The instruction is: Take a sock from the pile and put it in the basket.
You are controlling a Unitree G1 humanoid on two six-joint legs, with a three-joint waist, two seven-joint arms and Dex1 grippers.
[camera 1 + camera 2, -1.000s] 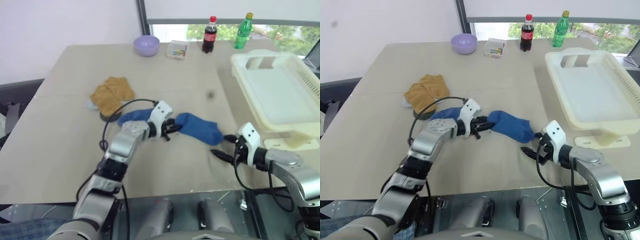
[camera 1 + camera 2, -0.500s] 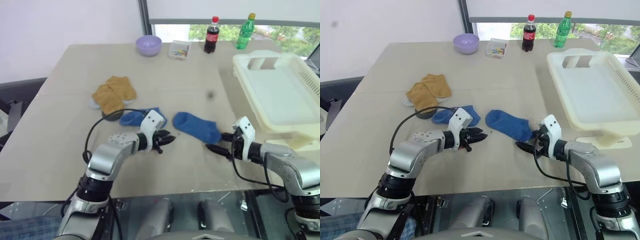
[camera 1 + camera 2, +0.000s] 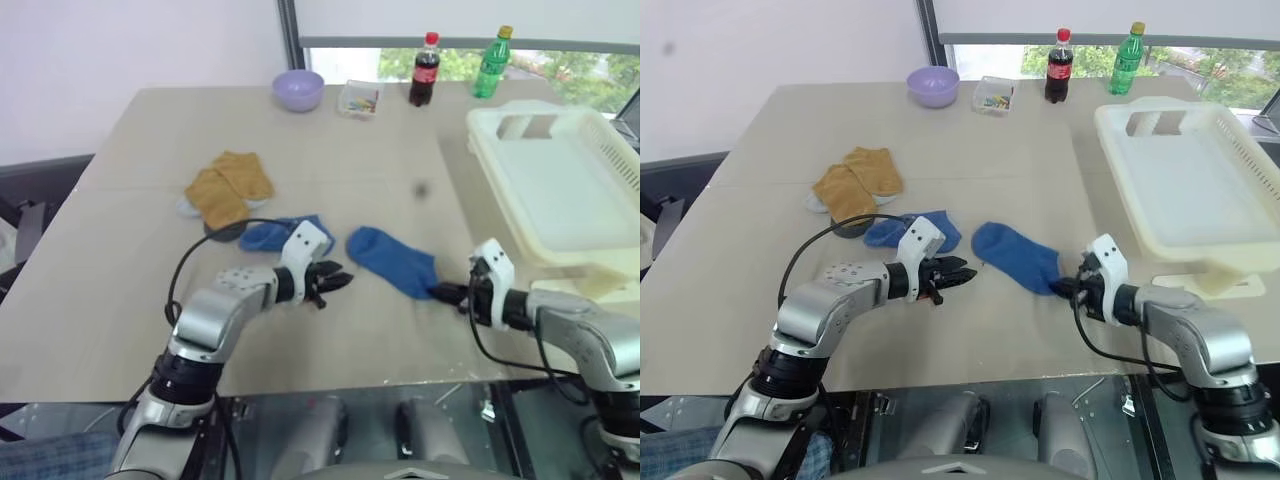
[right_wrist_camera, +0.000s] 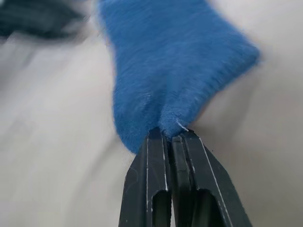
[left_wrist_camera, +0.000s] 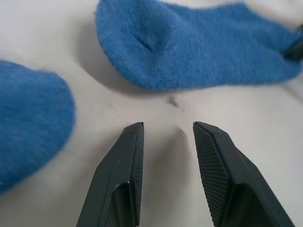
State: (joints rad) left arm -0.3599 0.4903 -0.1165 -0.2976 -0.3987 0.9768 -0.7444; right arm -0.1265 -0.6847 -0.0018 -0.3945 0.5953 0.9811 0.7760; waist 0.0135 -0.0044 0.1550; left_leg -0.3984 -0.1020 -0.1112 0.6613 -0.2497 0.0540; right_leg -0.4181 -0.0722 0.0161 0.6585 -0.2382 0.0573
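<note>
A royal-blue sock lies flat in the middle of the table. My right gripper is shut on its near right end, and in the right wrist view the fingers pinch a fold of the sock. My left gripper stands open just left of that sock, apart from it, with bare table between its fingers. The pile of mustard-tan socks, a second blue sock and a dark grey round piece lies further left. The cream-white basket stands at the right.
At the table's far edge stand a lilac bowl, a small clear box, a cola bottle and a green bottle. The basket's near corner overhangs close to my right arm.
My right gripper has closed on the near end of the blue sock. My left gripper has drawn back off that sock's other end and stays open.
</note>
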